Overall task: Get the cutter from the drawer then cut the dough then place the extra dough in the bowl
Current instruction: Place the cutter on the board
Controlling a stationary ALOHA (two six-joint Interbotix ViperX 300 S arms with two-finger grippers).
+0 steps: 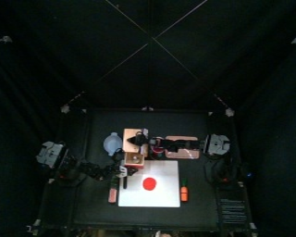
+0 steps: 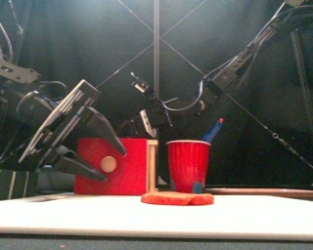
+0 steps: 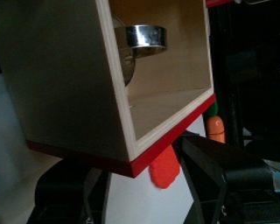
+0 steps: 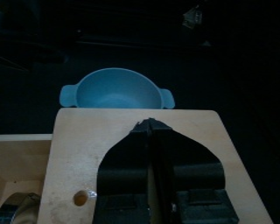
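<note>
Left gripper [image 3: 133, 166] spread, cutter [image 3: 143, 36] cut off inside drawer [image 3: 166, 83], right gripper [image 4: 153, 129] pressed together

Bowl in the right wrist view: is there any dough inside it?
No, the bowl beyond the wooden box shows a bare blue inside with nothing in it.

Matt pale wood box [image 3: 166, 83], shiny metal cutter [image 3: 143, 36], smooth plastic bowl [image 4: 116, 89] & glossy cup [image 2: 188, 166]

Both wrist cameras closely face, apparently, one wooden box [image 3: 60, 79].
</note>
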